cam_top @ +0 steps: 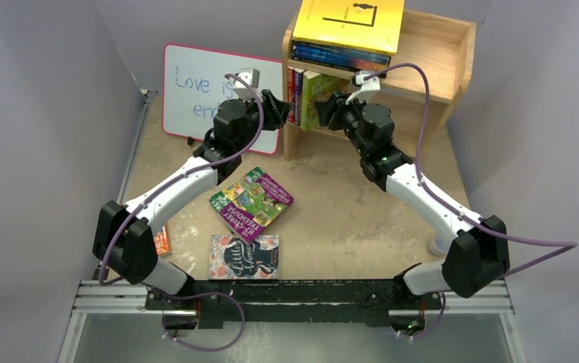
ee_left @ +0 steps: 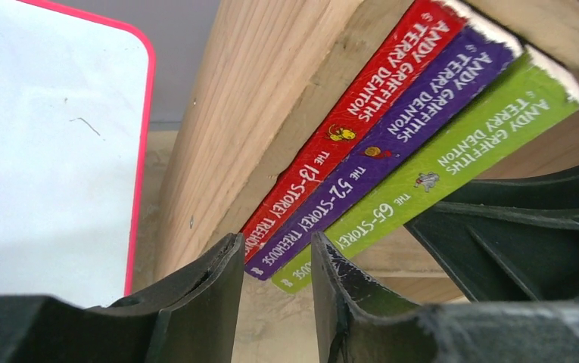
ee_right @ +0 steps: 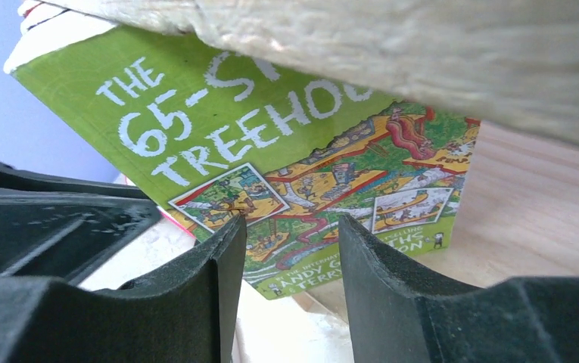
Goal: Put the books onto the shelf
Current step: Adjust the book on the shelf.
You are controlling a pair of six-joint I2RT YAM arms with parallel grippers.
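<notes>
My two arms have white link shells with bulky black joint housings. A purple cable loops along each to a small white camera block at the wrist. Both end effectors, left (cam_top: 284, 112) and right (cam_top: 322, 112), carry matte black, scuffed fingers (ee_left: 210, 302).

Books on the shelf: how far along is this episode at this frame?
Done: three upright books, red, purple and green, on the shelf's lower tier, and a yellow-topped stack above. In hand: nothing; left gripper and right gripper sit open by the green book. Left: treehouse book, Little Women, orange book.
</notes>
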